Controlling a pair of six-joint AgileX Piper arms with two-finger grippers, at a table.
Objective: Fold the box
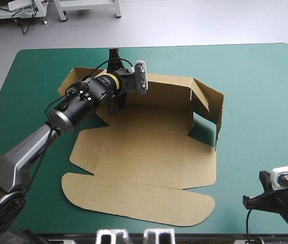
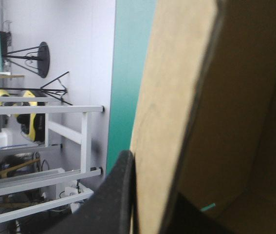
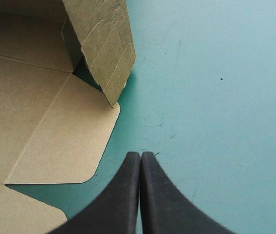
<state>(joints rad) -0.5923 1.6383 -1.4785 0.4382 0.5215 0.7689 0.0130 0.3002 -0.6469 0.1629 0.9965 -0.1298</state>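
Observation:
The brown box (image 1: 149, 162) lies mid-table with its lid and front flaps flat. Its back wall (image 1: 164, 91) and right wall (image 1: 212, 104) stand raised. My left gripper (image 1: 117, 71) is at the back wall, shut on a raised panel of the box. In the left wrist view that board (image 2: 186, 97) stands edge-on between the black fingers (image 2: 120, 190) of the left gripper (image 2: 150, 175). My right gripper (image 1: 258, 195) hovers near the table's front right corner, shut and empty. In the right wrist view the right gripper (image 3: 140, 156) points at the cover beside a rounded flap (image 3: 55, 141), with the right wall (image 3: 108, 44) ahead.
A broad stretch of teal-green cover (image 1: 255, 76) runs from the box's right wall to the table's right edge. The table's far edge (image 2: 113, 97) passes just behind the gripped panel. The front edge lies close below my right gripper.

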